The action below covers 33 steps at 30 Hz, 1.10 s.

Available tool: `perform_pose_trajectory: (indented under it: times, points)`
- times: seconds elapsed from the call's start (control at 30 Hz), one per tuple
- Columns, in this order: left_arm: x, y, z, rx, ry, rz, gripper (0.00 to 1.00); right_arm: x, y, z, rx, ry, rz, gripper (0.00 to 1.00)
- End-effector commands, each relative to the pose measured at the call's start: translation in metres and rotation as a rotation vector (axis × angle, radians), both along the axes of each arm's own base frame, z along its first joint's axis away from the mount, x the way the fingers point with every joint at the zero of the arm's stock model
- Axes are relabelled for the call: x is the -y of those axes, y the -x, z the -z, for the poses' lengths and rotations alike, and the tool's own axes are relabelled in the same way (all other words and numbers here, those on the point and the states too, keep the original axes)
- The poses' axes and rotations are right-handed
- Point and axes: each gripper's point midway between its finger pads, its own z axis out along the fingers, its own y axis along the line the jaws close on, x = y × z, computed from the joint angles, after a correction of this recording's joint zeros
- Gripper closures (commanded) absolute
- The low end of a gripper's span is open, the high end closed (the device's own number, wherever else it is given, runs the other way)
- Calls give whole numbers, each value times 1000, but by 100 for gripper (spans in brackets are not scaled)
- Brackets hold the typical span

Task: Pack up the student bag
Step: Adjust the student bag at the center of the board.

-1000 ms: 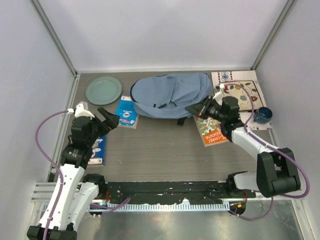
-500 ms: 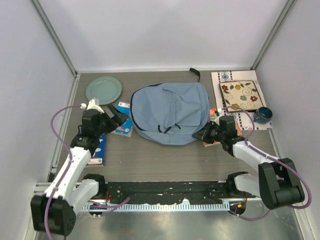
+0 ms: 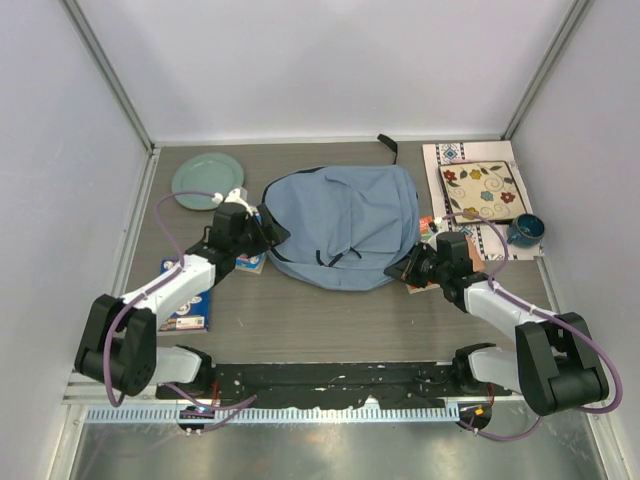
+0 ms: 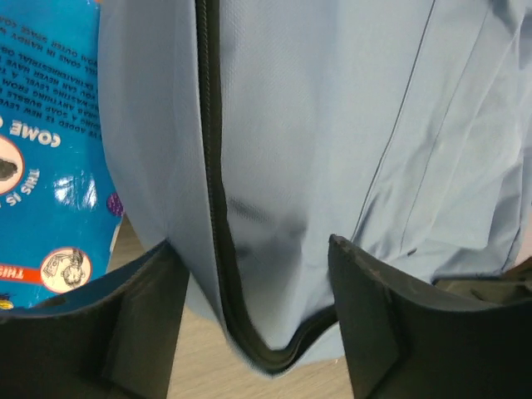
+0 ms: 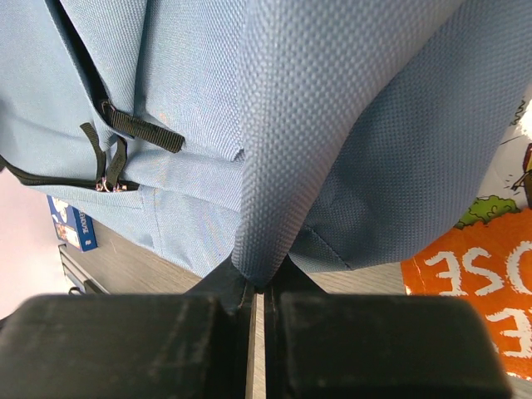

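The student bag (image 3: 345,222) is a light-blue fabric backpack lying flat at the middle back of the table, with a dark zipper and a black strap at its far end. My left gripper (image 3: 263,226) is open at the bag's left edge; in the left wrist view its fingers stand on both sides of the bag's zippered rim (image 4: 266,332). My right gripper (image 3: 402,270) is shut on a fold of the bag's fabric (image 5: 274,208) at its near right corner.
A teal plate (image 3: 207,180) lies at the back left. A blue book (image 3: 248,255) sits under my left arm and another blue book (image 3: 190,305) nearer. A floral placemat (image 3: 480,190), a dark mug (image 3: 526,230) and an orange book (image 5: 474,283) are on the right.
The bag was pulled toward me and spread flat a second ago. Since then my left gripper has moved right and down to the bag's left edge. My right gripper has moved down and toward me.
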Motion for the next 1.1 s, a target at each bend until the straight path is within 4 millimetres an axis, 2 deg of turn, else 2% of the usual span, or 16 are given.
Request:
perform_pose_trajectory:
  times: [0.0, 0.03, 0.07, 0.13, 0.17, 0.23, 0.3, 0.33, 0.4, 0.43, 0.5, 0.6, 0.7, 0.97, 1.0, 1.07]
  points:
    - [6, -33, -22, 91, 20, -28, 42, 3, 1, 7, -4, 29, 3, 99]
    - [8, -33, -22, 90, 26, -22, 52, 3, -1, 6, -1, 28, 3, 99]
    - [13, -36, -28, 110, 48, -11, 70, 2, -3, 4, 3, 27, 1, 99]
    - [17, -39, -36, 134, 67, 3, 85, 2, -11, -3, 28, 32, -1, 99]
    - [19, -42, -45, 157, 65, 11, 98, 2, -14, -5, 33, 36, 1, 99]
    - [24, -41, -53, 170, 56, 40, 100, 2, -25, -15, 61, 47, 4, 99]
    - [31, -40, -79, 237, 53, 83, 100, 4, -34, -17, 68, 64, 20, 99]
    - [39, -33, -88, 252, 55, 119, 100, 4, -42, -24, 84, 64, 26, 99]
    - [46, -21, -122, 342, 54, 157, 100, 6, -50, -27, 90, 67, 40, 99]
    - [52, -13, -129, 353, 46, 162, 100, 6, -56, -35, 108, 65, 44, 99]
    - [50, 3, -153, 400, 76, 155, 100, 7, -62, -39, 120, 68, 53, 99]
    - [32, 20, -137, 342, 72, 60, 100, 6, -68, -48, 144, 62, 55, 99]
    - [19, 45, -122, 314, 140, 4, 100, 7, -68, -46, 139, 64, 63, 99]
    - [-4, 91, -34, 139, 186, -89, 100, 8, -65, -23, 74, 77, 59, 98]
    - [-6, 93, -29, 132, 188, -98, 98, 8, -63, -20, 52, 87, 57, 96]
    - [-13, 100, -13, 95, 156, -112, 76, 13, -66, -18, 41, 121, 65, 90]
